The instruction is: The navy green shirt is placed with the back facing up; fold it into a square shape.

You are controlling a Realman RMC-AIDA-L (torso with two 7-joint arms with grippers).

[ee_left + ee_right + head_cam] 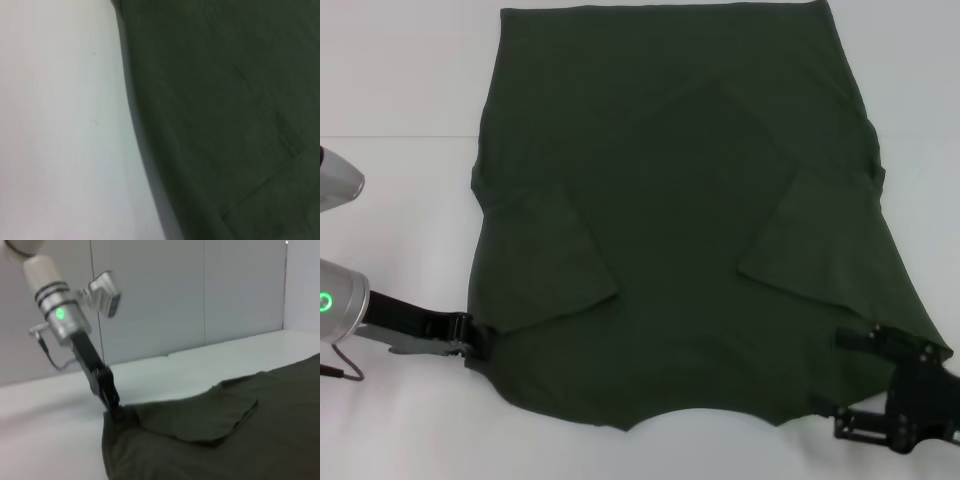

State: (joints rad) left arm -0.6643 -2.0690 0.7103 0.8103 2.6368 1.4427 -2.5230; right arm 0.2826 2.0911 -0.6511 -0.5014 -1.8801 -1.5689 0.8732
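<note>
Lying limp, the soft, light dark olive-green cotton T-shirt [680, 230] on the white table [390, 90]; left gripper [478, 335] pinching its near corner, right gripper [880, 385] at the other, closure unclear.

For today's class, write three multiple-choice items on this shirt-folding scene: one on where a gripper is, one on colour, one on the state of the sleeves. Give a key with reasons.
1. Where is the left gripper?
A. At the near left edge of the shirt
B. Above the shirt's middle
C. At the far hem

2. What colour is the navy green shirt?
A. Cream
B. Dark olive green
C. Red

3. How do the sleeves lie?
A. Spread outward on the table
B. Folded inward over the body
C. Rolled into tubes

Key: 1 A, its fingers meet the cloth's near left edge, while the right gripper hovers at the near right corner. 2 B, the whole cloth is dark olive on a white table. 3 B, both sleeve flaps rest on the shirt's body.
</note>
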